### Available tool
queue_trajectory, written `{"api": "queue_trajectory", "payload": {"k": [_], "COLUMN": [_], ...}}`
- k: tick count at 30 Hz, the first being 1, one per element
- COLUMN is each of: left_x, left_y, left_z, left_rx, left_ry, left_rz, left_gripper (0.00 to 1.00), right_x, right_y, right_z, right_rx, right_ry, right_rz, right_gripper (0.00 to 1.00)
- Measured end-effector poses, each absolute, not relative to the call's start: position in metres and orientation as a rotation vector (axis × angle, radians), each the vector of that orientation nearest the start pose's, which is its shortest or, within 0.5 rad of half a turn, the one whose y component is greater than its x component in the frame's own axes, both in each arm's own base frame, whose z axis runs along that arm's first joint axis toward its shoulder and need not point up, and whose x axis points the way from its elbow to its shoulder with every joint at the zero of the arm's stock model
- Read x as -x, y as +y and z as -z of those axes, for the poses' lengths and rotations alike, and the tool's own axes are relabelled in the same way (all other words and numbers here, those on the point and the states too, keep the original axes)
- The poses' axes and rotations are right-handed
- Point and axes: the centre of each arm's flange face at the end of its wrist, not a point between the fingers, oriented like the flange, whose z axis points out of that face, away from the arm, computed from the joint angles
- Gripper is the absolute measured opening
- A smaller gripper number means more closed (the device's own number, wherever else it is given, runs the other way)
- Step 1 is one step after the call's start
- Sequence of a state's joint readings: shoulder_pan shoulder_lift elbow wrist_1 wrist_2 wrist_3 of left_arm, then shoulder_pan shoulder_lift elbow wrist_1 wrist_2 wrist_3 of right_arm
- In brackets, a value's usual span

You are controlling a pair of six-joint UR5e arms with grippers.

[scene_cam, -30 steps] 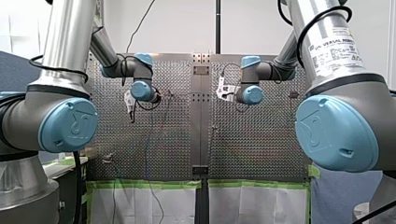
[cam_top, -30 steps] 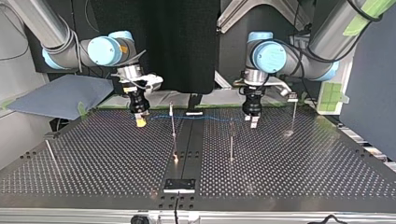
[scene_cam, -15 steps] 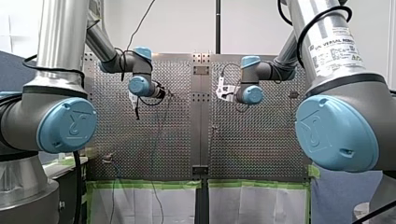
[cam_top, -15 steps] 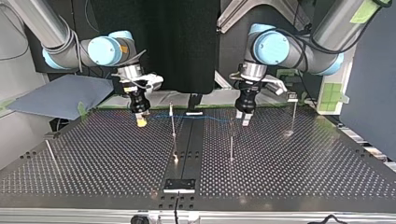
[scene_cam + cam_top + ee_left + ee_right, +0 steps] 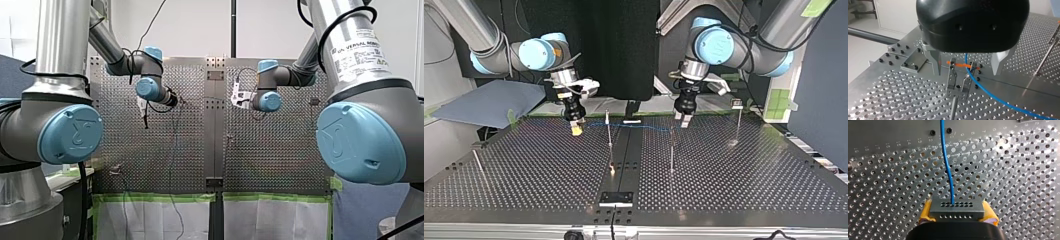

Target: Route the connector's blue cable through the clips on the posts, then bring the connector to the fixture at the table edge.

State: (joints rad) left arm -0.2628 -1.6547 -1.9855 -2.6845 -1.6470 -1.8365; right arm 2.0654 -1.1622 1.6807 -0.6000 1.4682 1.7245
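My right gripper (image 5: 958, 214) is clamped on the small grey metal connector block (image 5: 957, 207) between its yellow pads (image 5: 925, 212). The block's long axis runs pad to pad, with the holed face pointing ahead. The thin blue cable (image 5: 947, 167) leaves that face and, in the top view, stretches sideways above the perforated table (image 5: 749, 190) to my left gripper (image 5: 968, 68). Its metal fingers (image 5: 936, 62) stand apart, straddling the cable at a forked clip (image 5: 956, 80) atop a slim post.

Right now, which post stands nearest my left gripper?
The post just right of the top view's centre strip, beside my left gripper; the others stand farther off.
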Motion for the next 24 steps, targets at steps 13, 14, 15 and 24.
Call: {"api": "queue_trajectory", "payload": {"k": [13, 14, 15, 24], "left_x": [-0.428, -0.4282, -0.4285, -0.4295], "left_y": [-0.2467, -0.2468, -0.2468, -0.2424], "left_z": [-0.2975, -0.2977, -0.298, -0.2985], "left_rx": [0.053, 0.05, 0.048, 0.037], "left_ry": [1.594, 1.59, 1.587, 1.577], "left_rz": [0.344, 0.342, 0.338, 0.244], "left_gripper": [1.0, 1.0, 1.0, 1.0], "right_x": [-0.4191, -0.4191, -0.4191, -0.42], "right_y": [-0.4743, -0.4742, -0.4742, -0.4738], "right_z": [-0.2669, -0.2668, -0.2668, -0.266], "right_rx": [-1.53, -1.531, -1.531, -1.543], "right_ry": [-0.955, -0.955, -0.955, -0.948], "right_rz": [-1.792, -1.792, -1.792, -1.8], "right_gripper": [0.0, 0.0, 0.0, 0.0]}}
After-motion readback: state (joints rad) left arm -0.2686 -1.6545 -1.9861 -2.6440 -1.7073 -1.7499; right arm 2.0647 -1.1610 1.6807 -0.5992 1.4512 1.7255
